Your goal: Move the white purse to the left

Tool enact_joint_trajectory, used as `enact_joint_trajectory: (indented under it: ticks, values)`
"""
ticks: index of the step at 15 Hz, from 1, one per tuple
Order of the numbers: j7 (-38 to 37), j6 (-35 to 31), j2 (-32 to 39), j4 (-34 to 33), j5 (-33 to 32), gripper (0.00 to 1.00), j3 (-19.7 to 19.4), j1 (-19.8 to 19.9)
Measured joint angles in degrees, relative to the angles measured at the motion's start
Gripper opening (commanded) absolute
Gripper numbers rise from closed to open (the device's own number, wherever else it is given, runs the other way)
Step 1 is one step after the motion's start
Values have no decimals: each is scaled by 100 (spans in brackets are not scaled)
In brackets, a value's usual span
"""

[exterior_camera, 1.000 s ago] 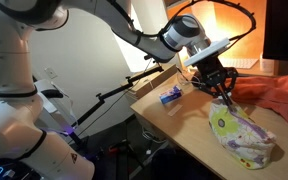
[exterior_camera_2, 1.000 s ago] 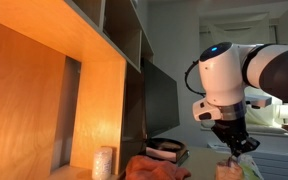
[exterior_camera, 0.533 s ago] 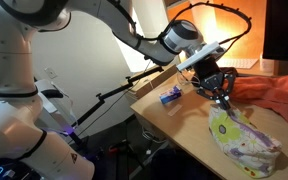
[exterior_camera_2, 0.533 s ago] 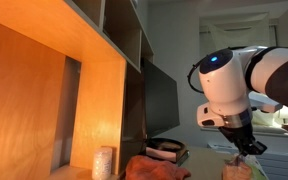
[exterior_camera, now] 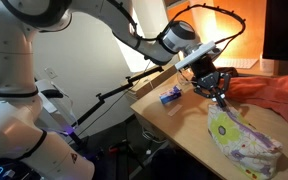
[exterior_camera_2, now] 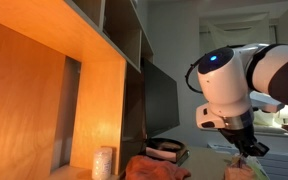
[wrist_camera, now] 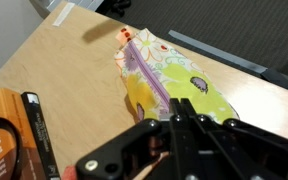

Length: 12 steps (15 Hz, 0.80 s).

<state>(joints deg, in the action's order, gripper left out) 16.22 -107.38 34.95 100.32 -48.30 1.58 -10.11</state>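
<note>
The white purse (exterior_camera: 240,140), a soft whitish pouch with a large coloured flower print, lies on the wooden table (exterior_camera: 184,128) near its front edge. In the wrist view the white purse (wrist_camera: 170,82) stretches away from the jaws, its zip facing up. My gripper (exterior_camera: 221,97) stands over the purse's near end with its fingers pressed together, apparently pinching the fabric there. The shut fingers (wrist_camera: 180,118) cover that end in the wrist view. In an exterior view the gripper (exterior_camera_2: 249,152) points down over the table.
A small blue packet (exterior_camera: 170,96) lies on the table beside the gripper. A large orange-pink cloth (exterior_camera: 284,95) is bunched at the back and also shows in an exterior view (exterior_camera_2: 154,168). A wooden shelf unit (exterior_camera_2: 74,80) and dark monitor (exterior_camera_2: 160,100) stand behind. An orange book (wrist_camera: 9,122) lies nearby.
The gripper has shifted a little along the table with the purse's near end, and the purse has moved and stretched slightly with it.
</note>
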Motion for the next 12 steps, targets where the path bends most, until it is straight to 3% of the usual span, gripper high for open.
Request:
enact_joint_trajectory:
  ticks: [12]
  values:
    - [608,724,432,-518,-512,1,361,-318]
